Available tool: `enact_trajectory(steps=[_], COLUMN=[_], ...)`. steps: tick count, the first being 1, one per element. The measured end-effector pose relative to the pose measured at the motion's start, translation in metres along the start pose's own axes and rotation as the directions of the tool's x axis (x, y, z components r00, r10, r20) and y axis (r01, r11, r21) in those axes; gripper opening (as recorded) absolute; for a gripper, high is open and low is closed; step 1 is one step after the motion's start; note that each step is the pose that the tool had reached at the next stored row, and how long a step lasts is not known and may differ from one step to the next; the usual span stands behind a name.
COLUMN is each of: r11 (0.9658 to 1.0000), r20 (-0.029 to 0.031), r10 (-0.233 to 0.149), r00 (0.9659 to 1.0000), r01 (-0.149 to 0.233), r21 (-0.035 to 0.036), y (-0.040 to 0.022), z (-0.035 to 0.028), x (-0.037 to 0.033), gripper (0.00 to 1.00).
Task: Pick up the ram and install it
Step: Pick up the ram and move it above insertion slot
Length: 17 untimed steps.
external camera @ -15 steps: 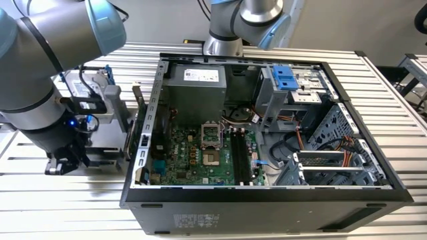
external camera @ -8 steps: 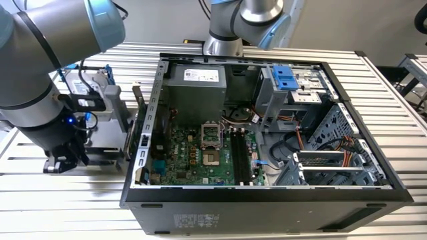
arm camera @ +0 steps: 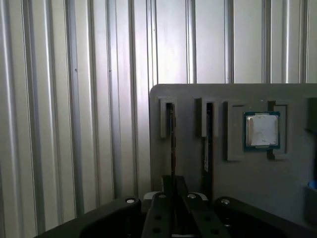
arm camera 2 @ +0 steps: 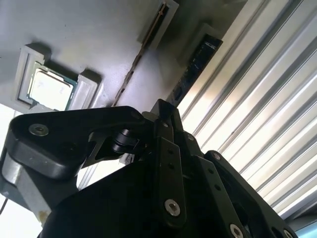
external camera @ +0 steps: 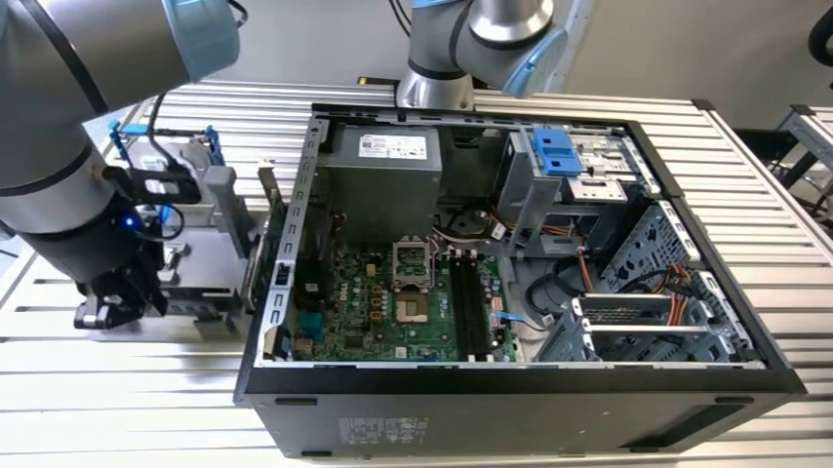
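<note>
**Operator:** Where is the ram?

**Technician:** The ram (arm camera: 172, 131) is held in the gripper's fingers over the grey tray (arm camera: 247, 193), at the slot nearest the tray's border. A second stick (arm camera: 208, 136) stands in the next slot. The processor (arm camera: 262, 130) lies in its pocket beyond that. In the exterior view, the tray sits at nine o'clock of the computer case (external camera: 521, 402), on the ribbed table (external camera: 131, 409).

**Operator:** What is the gripper's state?

**Technician:** The gripper (arm camera: 173, 182) hangs over the tray, with the ram between its fingers. It is pressed together.

**Operator:** How will the ram handle?

**Technician:** Expect a light, thin, stiff board that is likely to crack if bent. The chips and the contact edge are probably delicate. The faces look smooth, so an off-centre hold may slip. Keep hold across the two flat faces, at the middle of the exposed long edge. Keep the board upright and do not twist it.

**Operator:** Is it installed?

**Technician:** No. The memory slots (external camera: 471, 302) inside the case appear vacant.
</note>
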<state>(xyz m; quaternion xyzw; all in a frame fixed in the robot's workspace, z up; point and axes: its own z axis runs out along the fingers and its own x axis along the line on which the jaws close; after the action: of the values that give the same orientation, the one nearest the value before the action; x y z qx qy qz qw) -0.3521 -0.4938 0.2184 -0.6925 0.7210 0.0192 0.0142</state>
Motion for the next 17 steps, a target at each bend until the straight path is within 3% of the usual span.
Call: enact_trajectory(steps=[17], r11=[1.0000], r20=[0.0000], r10=[0.001], r00=[1.0000], r01=[-0.001], r21=[0.0000], y=[0.0001], z=[-0.0225], x=[-0.0010], gripper=[0.00])
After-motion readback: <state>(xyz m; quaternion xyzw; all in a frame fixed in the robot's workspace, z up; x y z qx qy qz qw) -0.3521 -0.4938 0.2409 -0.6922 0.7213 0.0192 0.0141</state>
